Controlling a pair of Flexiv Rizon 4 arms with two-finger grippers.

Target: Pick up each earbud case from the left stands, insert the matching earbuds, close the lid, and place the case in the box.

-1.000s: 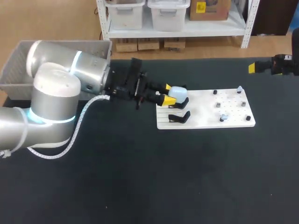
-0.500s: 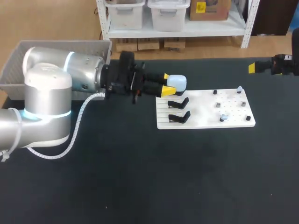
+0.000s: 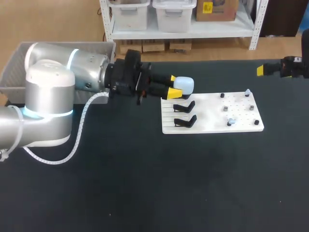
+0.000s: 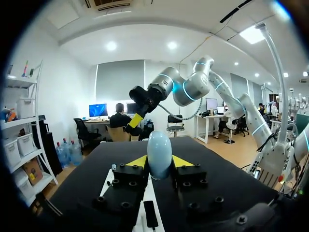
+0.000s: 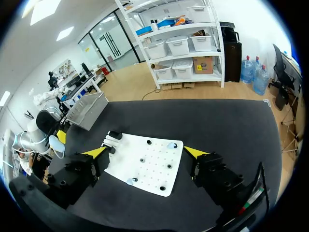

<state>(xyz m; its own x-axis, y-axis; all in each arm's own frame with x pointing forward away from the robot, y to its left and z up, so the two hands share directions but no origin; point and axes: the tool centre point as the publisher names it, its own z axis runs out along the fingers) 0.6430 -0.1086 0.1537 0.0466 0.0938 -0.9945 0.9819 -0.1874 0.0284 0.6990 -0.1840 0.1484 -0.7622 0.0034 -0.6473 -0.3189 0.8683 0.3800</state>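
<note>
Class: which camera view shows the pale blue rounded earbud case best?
Left wrist view: the pale blue rounded earbud case looms close in the left gripper. Head view shows it small; right wrist view, tiny.

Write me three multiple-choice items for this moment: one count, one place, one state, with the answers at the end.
1. How many of the black stands on the white board are empty?
A) none
B) one
C) three

2. Where is the pale blue case?
A) on a stand
B) between the tips of the left pincer
C) lying flat on the board

3. In what state is the right pincer?
A) open, holding nothing
B) shut on an earbud
C) shut on the case

Answers:
1. C: all three stands hold nothing.
2. B: the two yellow tips press the case from two sides, and it is off the stands.
3. A: its fingers stand wide apart with nothing between them.
</note>
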